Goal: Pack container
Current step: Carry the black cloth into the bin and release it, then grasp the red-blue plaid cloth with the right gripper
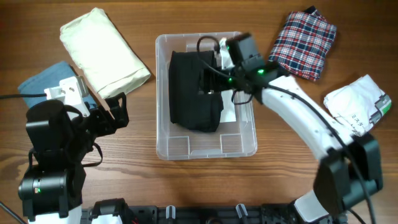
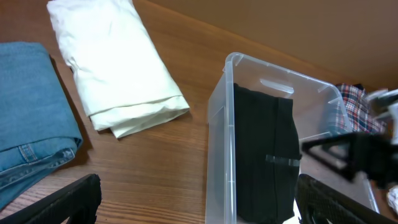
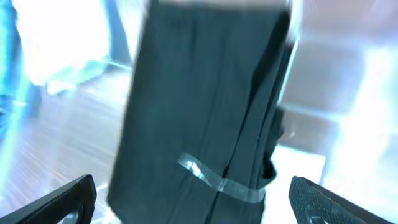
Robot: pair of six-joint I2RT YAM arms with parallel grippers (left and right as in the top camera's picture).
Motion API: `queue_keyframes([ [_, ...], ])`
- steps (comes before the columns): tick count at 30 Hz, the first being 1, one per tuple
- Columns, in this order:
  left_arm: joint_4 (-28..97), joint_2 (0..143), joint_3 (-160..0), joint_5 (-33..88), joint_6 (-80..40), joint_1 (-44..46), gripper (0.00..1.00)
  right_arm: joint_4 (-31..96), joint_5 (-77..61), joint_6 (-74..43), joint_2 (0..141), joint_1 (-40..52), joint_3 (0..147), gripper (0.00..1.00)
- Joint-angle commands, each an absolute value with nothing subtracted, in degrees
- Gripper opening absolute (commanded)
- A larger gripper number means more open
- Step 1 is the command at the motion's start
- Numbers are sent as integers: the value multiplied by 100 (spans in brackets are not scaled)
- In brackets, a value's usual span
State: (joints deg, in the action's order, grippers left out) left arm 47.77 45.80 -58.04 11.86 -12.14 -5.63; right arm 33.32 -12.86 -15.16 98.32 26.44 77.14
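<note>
The clear plastic container (image 1: 163,146) stands mid-table with a folded black garment (image 1: 193,90) lying inside it along its left side. The container (image 2: 219,124) and the black garment (image 2: 264,155) also show in the left wrist view. My right gripper (image 1: 214,78) hangs open over the container, just above the black garment (image 3: 199,99), with nothing between its fingers (image 3: 193,202). My left gripper (image 1: 118,112) is open and empty over the table left of the container; its fingers (image 2: 199,202) straddle the container's near wall in its own view.
A folded cream garment (image 1: 102,50) and folded blue jeans (image 1: 43,78) lie at the back left. A red plaid garment (image 1: 305,43) lies at the back right. A white packaged garment (image 1: 357,106) lies at the right.
</note>
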Motion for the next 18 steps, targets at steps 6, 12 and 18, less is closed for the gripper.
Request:
queue_keyframes([
  [6,4766,4550,-5911,1197,-1225,-537,100,4174,12,-1494,7568,757,8812,100],
  [12,4768,4550,-5911,1197,-1225,-537,100,4515,-2213,-746,9835,-1527,8753,100],
  [18,4960,4550,-5911,1194,-1225,-537,100,2477,-2493,-956,12276,-2215,8753,100],
])
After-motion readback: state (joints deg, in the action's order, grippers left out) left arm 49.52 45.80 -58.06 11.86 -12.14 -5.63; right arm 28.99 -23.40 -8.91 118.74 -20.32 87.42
